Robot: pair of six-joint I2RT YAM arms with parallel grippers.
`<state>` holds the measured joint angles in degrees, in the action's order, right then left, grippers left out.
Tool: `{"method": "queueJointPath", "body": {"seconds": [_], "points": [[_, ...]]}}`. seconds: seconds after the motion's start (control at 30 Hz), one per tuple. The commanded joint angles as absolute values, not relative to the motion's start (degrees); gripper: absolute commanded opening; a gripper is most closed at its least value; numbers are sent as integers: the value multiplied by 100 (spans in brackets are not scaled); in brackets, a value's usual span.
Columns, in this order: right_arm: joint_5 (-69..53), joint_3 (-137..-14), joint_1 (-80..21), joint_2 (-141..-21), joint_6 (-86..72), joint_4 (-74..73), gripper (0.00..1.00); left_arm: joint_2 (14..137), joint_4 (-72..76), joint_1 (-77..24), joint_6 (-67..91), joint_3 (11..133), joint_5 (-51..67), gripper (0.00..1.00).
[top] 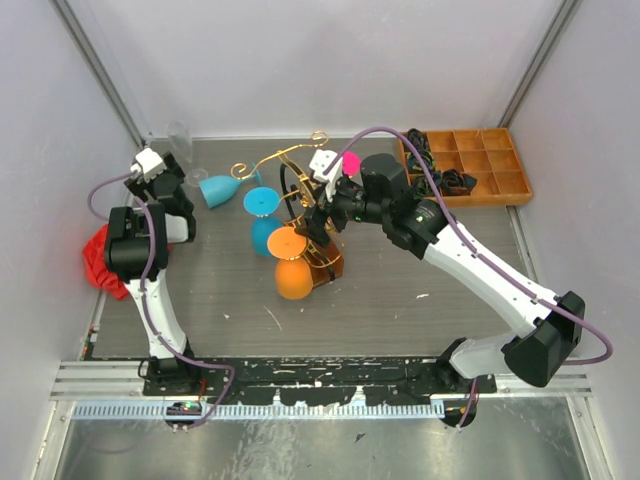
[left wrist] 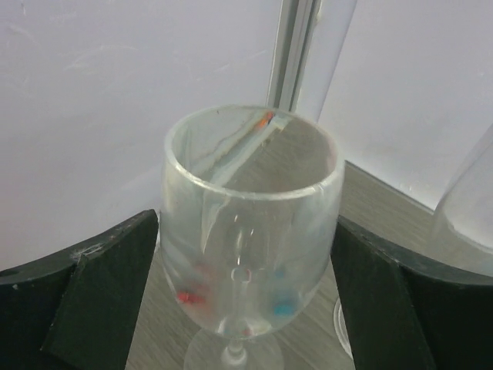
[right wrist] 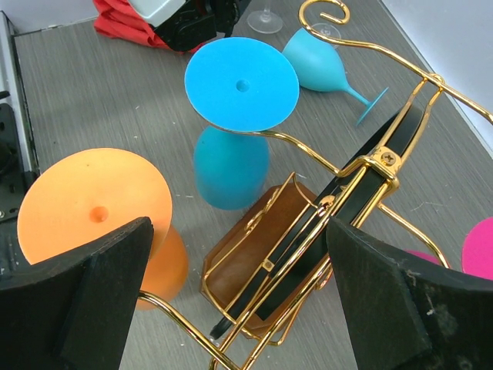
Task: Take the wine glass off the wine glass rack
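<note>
A red cloth point(top: 97, 262) lies at the far left edge of the surface point(top: 400, 300). Just beyond it, in the back left corner, the left pincer point(left wrist: 246, 254) brackets the bowl of a clear wine glass point(left wrist: 250, 223) that stands upright on its foot. Its fingers point(left wrist: 100, 301) sit wide apart, close against either side of the bowl. I cannot tell whether they press it or merely flank it. A second clear glass point(left wrist: 470, 208) stands just beside, to the right.

A teal wine glass point(top: 218, 190) lies on its side on the surface, off the rack, between the left arm and the stand.

The wine glass rack point(right wrist: 381, 158) stands mid-surface on its brown wooden base point(right wrist: 262, 231), its gold scroll arms reaching out. A blue wine glass point(right wrist: 240, 85) hangs upside down from one arm, foot uppermost. An orange wine glass point(right wrist: 92, 204) hangs the same way from the nearer arm.

The right pincer point(right wrist: 239, 247) hovers over the rack, spread fully wide with nothing held. One finger point(right wrist: 85, 301) is next to the orange foot and the other is past the central post. A pink wine glass point(right wrist: 481, 247) shows at the rack's right side, only partly visible.

At the back right, a compartmented wooden tray point(top: 495, 160) holds dark tangled items in its left cells.
</note>
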<state>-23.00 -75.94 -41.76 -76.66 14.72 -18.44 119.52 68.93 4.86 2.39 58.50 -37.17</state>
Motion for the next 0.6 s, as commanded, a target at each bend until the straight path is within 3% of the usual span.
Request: {"method": "queueJointPath", "body": {"seconds": [0.0,0.57], "points": [[-2340,-7635,-4155,-7660,1573,-1549,100,11798,7137,492,458,5592,-3974,98],[-2445,-7641,-4157,-7503,1490,-1576,100,10696,6595,-46,442,5006,-4241,98]]}}
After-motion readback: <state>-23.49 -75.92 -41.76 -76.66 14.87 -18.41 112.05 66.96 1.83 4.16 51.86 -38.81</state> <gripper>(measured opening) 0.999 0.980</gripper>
